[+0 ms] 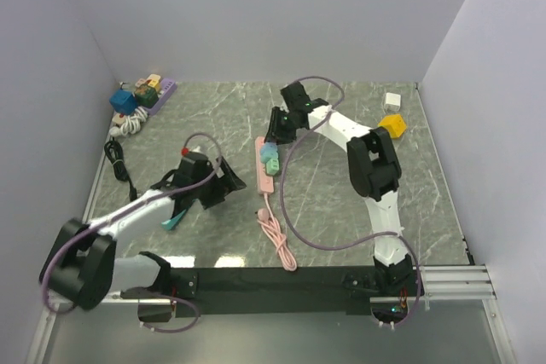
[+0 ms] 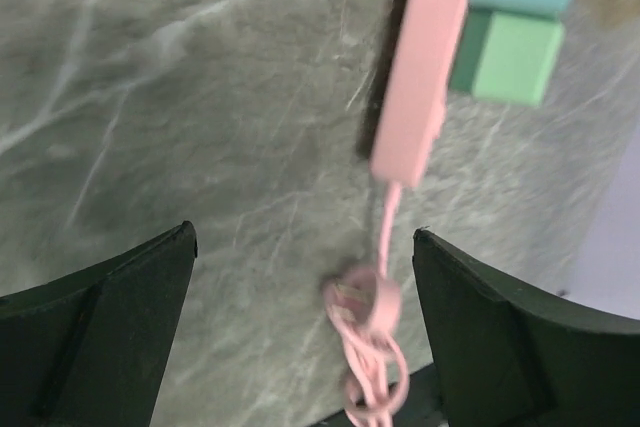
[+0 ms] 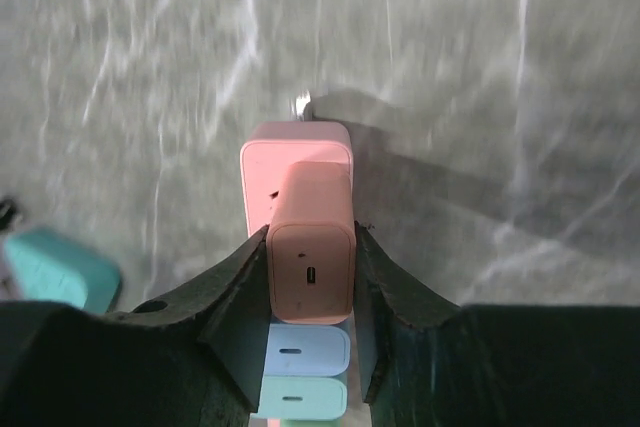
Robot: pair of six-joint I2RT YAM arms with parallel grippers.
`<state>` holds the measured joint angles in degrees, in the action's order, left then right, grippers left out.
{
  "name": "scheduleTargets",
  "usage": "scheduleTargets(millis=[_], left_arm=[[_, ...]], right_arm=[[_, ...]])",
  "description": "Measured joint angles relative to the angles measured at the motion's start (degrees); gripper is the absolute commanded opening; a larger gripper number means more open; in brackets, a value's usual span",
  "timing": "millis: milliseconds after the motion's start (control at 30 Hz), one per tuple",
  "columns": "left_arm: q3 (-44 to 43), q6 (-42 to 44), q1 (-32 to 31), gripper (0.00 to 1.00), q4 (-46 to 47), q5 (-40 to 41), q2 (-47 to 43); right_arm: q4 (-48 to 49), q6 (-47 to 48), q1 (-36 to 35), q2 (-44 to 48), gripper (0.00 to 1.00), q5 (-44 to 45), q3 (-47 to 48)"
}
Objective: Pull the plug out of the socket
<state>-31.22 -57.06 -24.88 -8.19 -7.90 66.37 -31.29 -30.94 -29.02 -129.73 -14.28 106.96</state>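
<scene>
A pink power strip (image 1: 265, 176) lies in the middle of the table, its pink cord (image 1: 277, 240) coiled towards the near edge. My right gripper (image 3: 310, 272) is shut on a pink plug (image 3: 310, 257) that stands at the far end of the strip (image 3: 297, 162). A blue plug (image 3: 305, 347) and a green plug (image 3: 300, 395) sit in front of it in the same row. My left gripper (image 2: 305, 247) is open and empty over bare table, just off the strip's cord end (image 2: 425, 67). From above, the right gripper (image 1: 280, 130) and left gripper (image 1: 232, 185) flank the strip.
A purple power strip (image 1: 162, 89) with several coloured plugs lies at the back left, with a white cord (image 1: 128, 124) and a black cable (image 1: 119, 164) nearby. A yellow block (image 1: 393, 124) and a white adapter (image 1: 392, 100) sit back right. A teal piece (image 1: 175, 222) lies by the left arm.
</scene>
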Motion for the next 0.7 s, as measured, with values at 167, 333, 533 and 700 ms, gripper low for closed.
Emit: scheduleTargets(millis=[167, 333, 533, 700], left_arm=[[-4.2, 4.9, -4.5, 0.95, 5.7, -1.6, 11.6], [-7.4, 7.6, -7.7, 0.93, 12.4, -3.3, 16.3], [-11.7, 10.2, -9.6, 0.73, 13.6, -2.7, 24.2], [-11.8, 11.8, -9.3, 0.43, 14.9, -2.6, 26.1]], right_arm=[[4.5, -2.7, 1.8, 6.4, 0.0, -9.5, -12.9], [8.5, -4.7, 1.8, 8.5, 0.0, -14.4, -18.7], [10.4, -5.7, 1.9, 9.8, 0.0, -17.1, -21.9], [10.5, -5.4, 2.9, 10.1, 0.0, -19.0, -22.9]])
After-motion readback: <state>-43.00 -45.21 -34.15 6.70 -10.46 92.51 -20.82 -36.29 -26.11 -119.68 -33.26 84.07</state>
